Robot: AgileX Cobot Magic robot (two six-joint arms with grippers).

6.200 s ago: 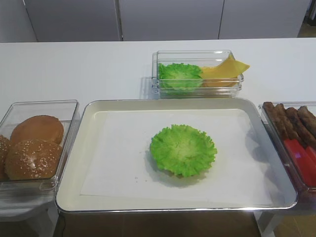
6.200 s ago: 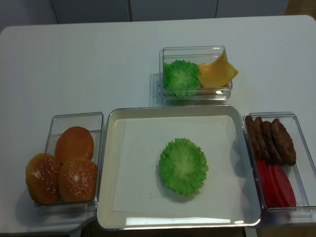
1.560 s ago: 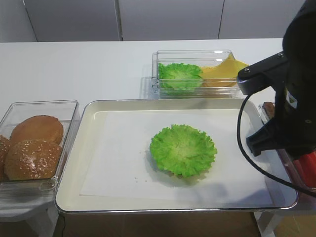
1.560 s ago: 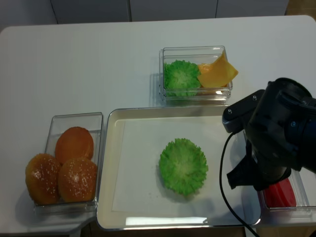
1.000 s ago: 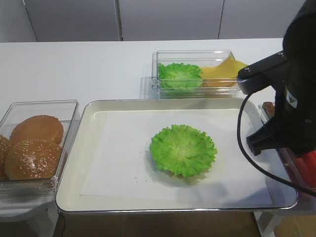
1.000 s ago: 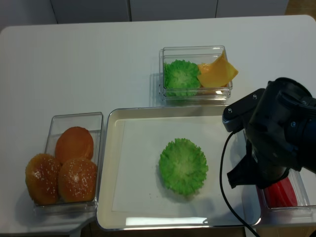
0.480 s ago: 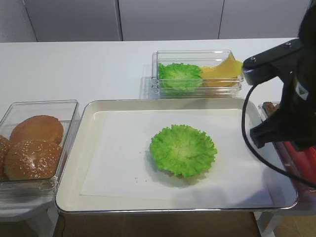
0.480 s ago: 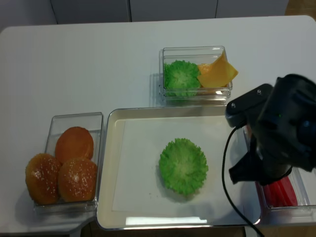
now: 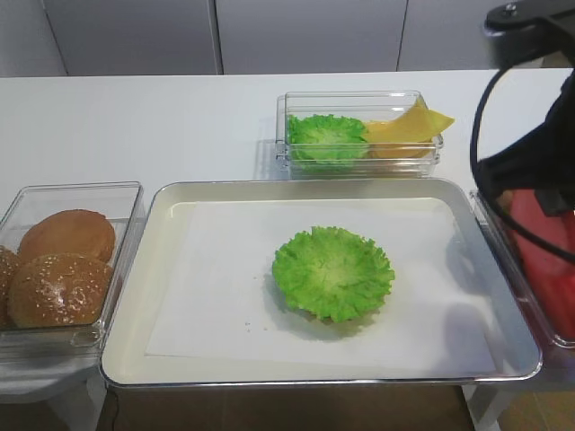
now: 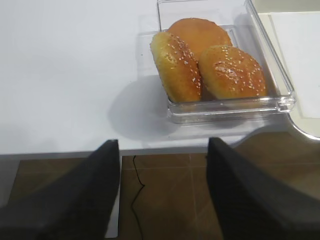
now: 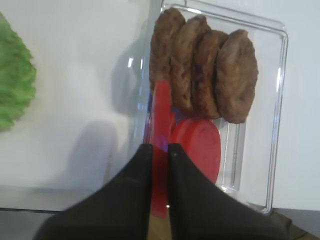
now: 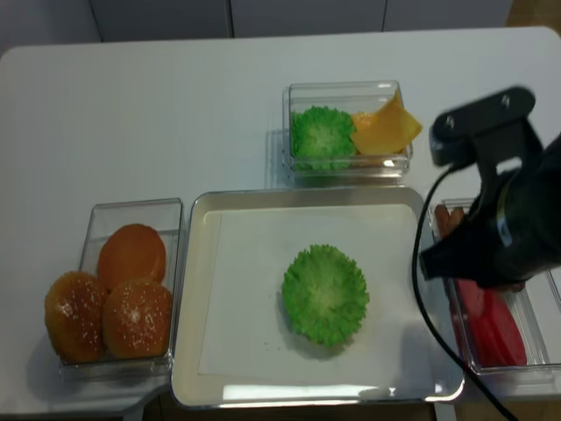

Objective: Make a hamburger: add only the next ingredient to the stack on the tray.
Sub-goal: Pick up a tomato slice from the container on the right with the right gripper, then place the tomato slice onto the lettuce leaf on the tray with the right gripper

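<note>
Right-side clear box point(image 11: 270, 150) holds brown meat pieces point(image 11: 205, 70) and red slices; tray point(image 9: 180, 202) carries only the lettuce stack point(image 9: 332, 272). Right gripper point(image 11: 159, 157) is clamped on a tomato slice point(image 11: 161, 125), held edge-on above the box's tray-side wall. Left gripper point(image 10: 162, 165) hangs spread, gripping nothing, near the bun box point(image 10: 270, 75).

The right arm point(image 12: 504, 219) is covered in bulky matte black housing, a thin black cable point(image 12: 421, 298) is looped off it (two small screws are seen on top).
</note>
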